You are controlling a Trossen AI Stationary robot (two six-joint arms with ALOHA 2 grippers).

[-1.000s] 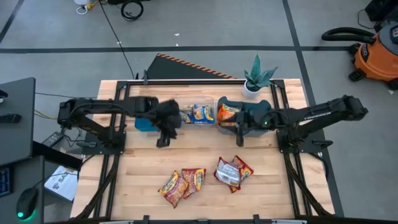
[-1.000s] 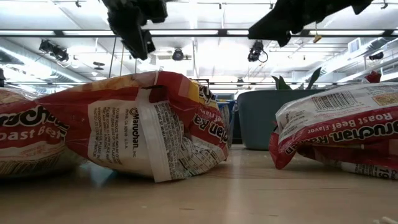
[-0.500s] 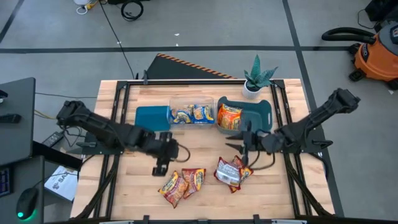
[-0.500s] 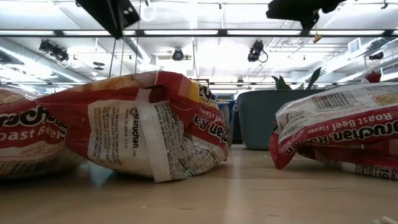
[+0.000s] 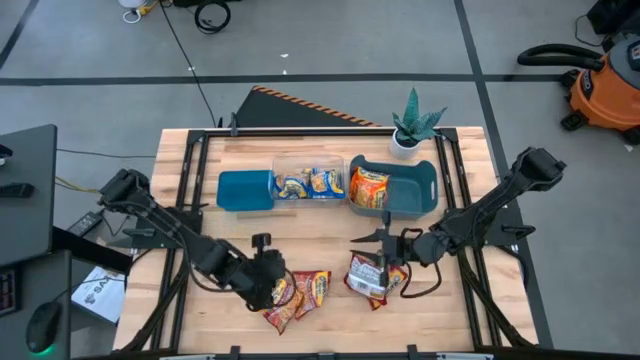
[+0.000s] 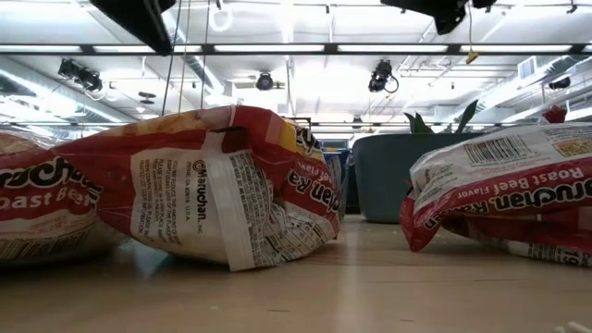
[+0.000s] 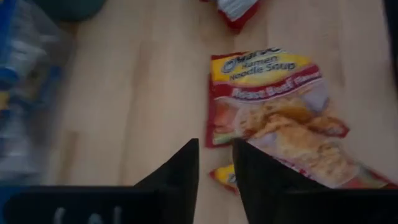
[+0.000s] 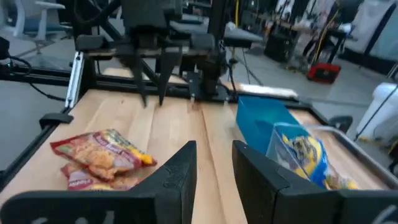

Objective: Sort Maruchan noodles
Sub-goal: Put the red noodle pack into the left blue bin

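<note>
The left gripper [image 5: 268, 285] hangs low over the front of the pale wooden table [image 5: 320, 232], its two dark fingers [image 7: 180, 171] a narrow gap apart with nothing between them. Just beside it lie two crinkly red-and-yellow plastic noodle packets [image 5: 295, 293], overlapping; the left wrist view shows one of them [image 7: 273, 112] flat on the wood just past the fingertips. The right gripper [image 5: 385, 253] sits above a red-and-silver pair of packets [image 5: 372, 278], jaws parted and empty. Toward the back of the table stand three containers in a row: a solid blue bin [image 5: 245, 190], a clear plastic bin [image 5: 308, 180] holding blue-and-yellow packets [image 5: 308, 183], and a teal tray [image 5: 415, 190] with an orange packet [image 5: 368, 187] at its left end. A small potted green plant [image 5: 412, 125] stands behind the tray.
</note>
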